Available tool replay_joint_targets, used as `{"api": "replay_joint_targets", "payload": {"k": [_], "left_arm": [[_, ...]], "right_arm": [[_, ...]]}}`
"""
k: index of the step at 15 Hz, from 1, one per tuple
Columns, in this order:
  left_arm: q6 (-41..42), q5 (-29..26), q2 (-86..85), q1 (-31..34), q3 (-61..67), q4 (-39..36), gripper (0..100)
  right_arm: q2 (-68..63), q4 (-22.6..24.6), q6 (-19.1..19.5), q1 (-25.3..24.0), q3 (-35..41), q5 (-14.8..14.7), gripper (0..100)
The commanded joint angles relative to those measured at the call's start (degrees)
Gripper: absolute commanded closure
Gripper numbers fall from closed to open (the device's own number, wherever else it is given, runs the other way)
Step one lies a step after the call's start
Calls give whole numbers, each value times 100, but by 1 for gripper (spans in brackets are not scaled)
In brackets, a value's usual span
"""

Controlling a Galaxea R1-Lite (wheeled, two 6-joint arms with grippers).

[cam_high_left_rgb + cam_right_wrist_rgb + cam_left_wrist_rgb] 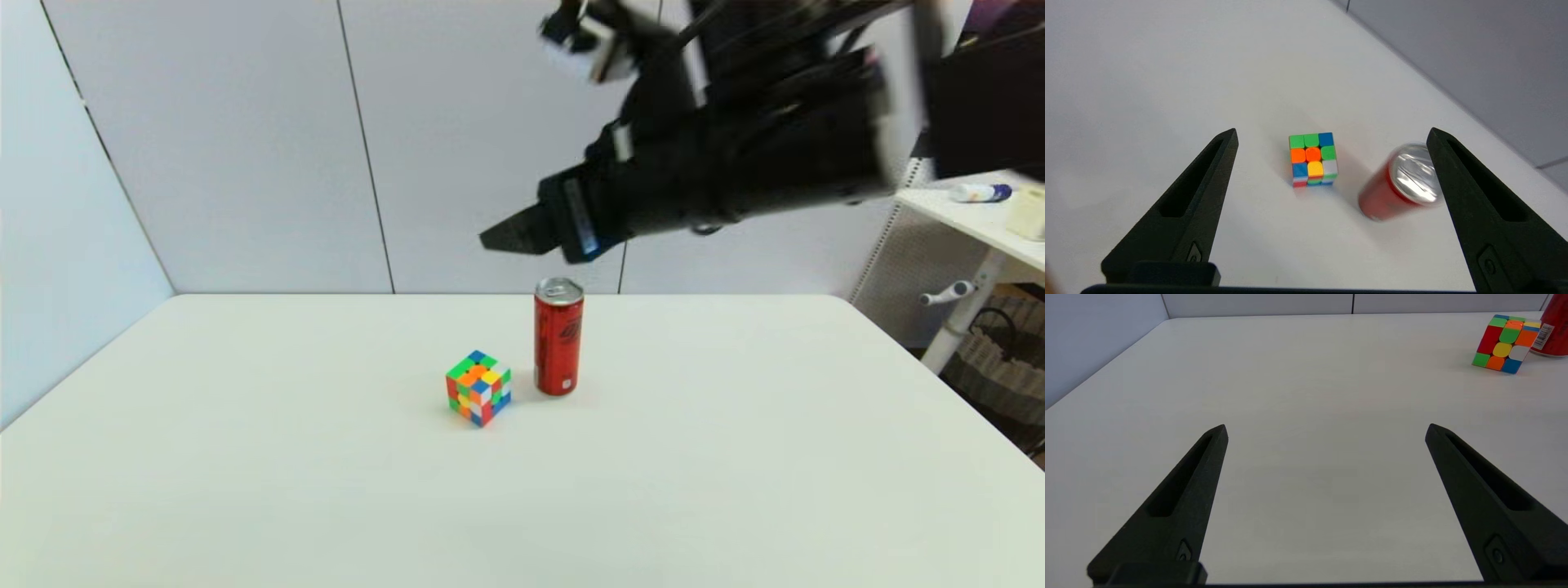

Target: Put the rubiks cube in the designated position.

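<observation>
Right claw spread wide, high above rubiks cube.

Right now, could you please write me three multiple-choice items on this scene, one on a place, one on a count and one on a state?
1. Where does the rubiks cube sit relative to the red can?
A. To the can's left, apart from it
B. On top of the can
C. To the can's right

2. How many cans stand on the table?
A. Three
B. One
C. None

3. How are the fingers of the right gripper?
A. Shut on the cube
B. Shut on the can
C. Spread wide, holding nothing

Answers:
1 A: the head view shows a strip of bare tabletop between them.
2 B: only one can appears in every view.
3 C: the right wrist view shows both fingers far apart, high above the cube.
</observation>
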State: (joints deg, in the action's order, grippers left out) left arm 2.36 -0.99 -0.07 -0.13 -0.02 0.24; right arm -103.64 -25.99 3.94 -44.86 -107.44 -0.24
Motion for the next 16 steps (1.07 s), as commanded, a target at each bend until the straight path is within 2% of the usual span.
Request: {"api": "replay_joint_targets", "payload": {"k": [1, 5, 6, 7, 9, 11, 12, 14, 15, 16], "left_arm": [[1, 2, -1, 5, 2, 2, 0], [1, 2, -1, -4, -6, 2, 0], [1, 2, -1, -4, -6, 2, 0], [1, 2, -1, 5, 2, 2, 0], [1, 2, -1, -4, -6, 2, 0], [1, 2, -1, -4, 2, 2, 0], [1, 2, -1, -4, 2, 2, 0], [1, 2, -1, 5, 2, 2, 0], [1, 2, -1, 5, 2, 2, 0], [1, 2, -1, -4, 2, 2, 0]], "right_arm": [[2199, -486, -51, 672, 610, 481, 0], [3237, -354, -7, 2649, 2007, 2037, 0], [3447, -275, 2, 3062, 2403, 2222, 0], [3641, -82, -7, 3335, 2842, 2239, 0], [4089, 595, 37, 3809, 4081, 2204, 0], [4537, 1237, 221, 4091, 5233, 1914, 0], [4783, 1421, 397, 4126, 5751, 1580, 0], [5346, 1474, 766, 4205, 6709, 561, 0], [5654, 1483, 863, 4205, 7105, 200, 0], [5996, 1492, 872, 4196, 7474, 51, 0]]}}
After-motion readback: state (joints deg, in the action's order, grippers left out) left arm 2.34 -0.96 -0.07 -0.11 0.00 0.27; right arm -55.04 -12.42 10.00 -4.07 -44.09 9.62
